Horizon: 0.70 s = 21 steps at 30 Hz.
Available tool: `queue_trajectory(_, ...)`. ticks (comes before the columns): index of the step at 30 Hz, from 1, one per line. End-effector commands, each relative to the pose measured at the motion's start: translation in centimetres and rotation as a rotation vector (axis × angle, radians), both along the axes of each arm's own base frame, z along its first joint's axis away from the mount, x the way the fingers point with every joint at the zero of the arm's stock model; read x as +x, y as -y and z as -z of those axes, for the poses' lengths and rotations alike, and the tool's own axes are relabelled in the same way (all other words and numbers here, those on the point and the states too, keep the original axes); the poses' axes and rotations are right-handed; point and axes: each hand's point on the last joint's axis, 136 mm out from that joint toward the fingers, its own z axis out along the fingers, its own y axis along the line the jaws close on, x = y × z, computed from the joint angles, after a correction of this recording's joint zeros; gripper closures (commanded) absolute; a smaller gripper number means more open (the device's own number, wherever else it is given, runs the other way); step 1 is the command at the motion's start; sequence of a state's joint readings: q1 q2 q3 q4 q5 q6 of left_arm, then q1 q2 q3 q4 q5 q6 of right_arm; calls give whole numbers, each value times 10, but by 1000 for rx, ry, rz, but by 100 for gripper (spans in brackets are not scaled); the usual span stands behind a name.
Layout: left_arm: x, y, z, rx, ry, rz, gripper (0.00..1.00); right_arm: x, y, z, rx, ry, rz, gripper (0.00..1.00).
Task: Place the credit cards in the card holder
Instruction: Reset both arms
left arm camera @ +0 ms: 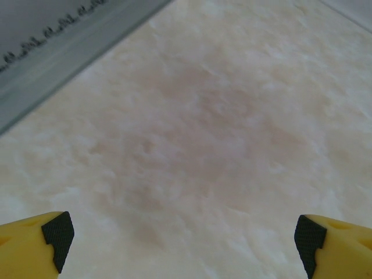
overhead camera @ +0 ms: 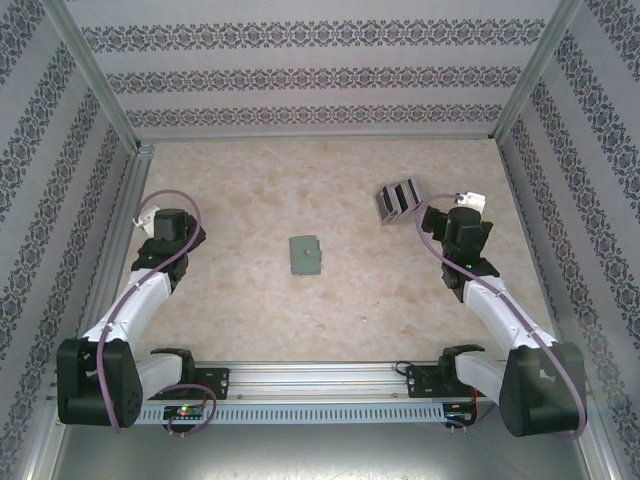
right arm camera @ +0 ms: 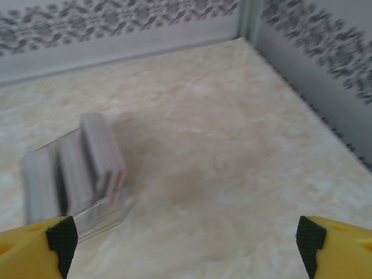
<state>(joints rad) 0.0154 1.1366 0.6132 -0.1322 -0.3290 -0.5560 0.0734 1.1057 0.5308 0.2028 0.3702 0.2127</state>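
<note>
Card holder (overhead camera: 305, 255) lies shut on the desk (overhead camera: 250, 200); credit cards (right arm camera: 103, 152) apparently sit in the rack (overhead camera: 398, 202). Left claw (left arm camera: 183, 241) and right claw (right arm camera: 186, 243) gape wide, empty.

Top camera high, looking down, wrist cameras low, close over shared table (overhead camera: 350, 310)

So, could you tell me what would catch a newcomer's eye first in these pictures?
Probably the small green card holder, lying closed and alone in the middle of the pale table. Next, the grey slotted rack standing further back on the right, just beside the right gripper. That and the left gripper both have jaws wide open, holding nothing.
</note>
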Motion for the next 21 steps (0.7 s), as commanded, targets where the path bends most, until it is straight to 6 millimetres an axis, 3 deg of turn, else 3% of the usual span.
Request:
queue_trajectory(1, 6, -21, -10, 181, 123, -16, 0, 5, 27, 2, -103, 53, 114, 2)
queue_trajectory(4, 7, -24, 3, 265, 174, 13, 0, 10, 25, 27, -87, 44, 71, 2)
queue_trajectory(6, 12, -20, 11, 283, 192, 53, 0, 14, 17, 32, -61, 113, 10, 2)
queue_trajectory(10, 32, 6, 8, 268, 265, 229, 0, 17, 2, 44, -15, 157, -92, 2)
queue_trajectory(14, 55, 28, 20, 275, 251, 392, 0, 30, -23, 60, -24, 148, -252, 2)
queue_trajectory(17, 78, 54, 40, 267, 248, 557, 0, 31, -39, 56, -35, 153, -342, 2)
queue_trajectory(21, 76, 57, 42, 262, 214, 574, 0, 42, -32, 56, -25, 128, -301, 2)
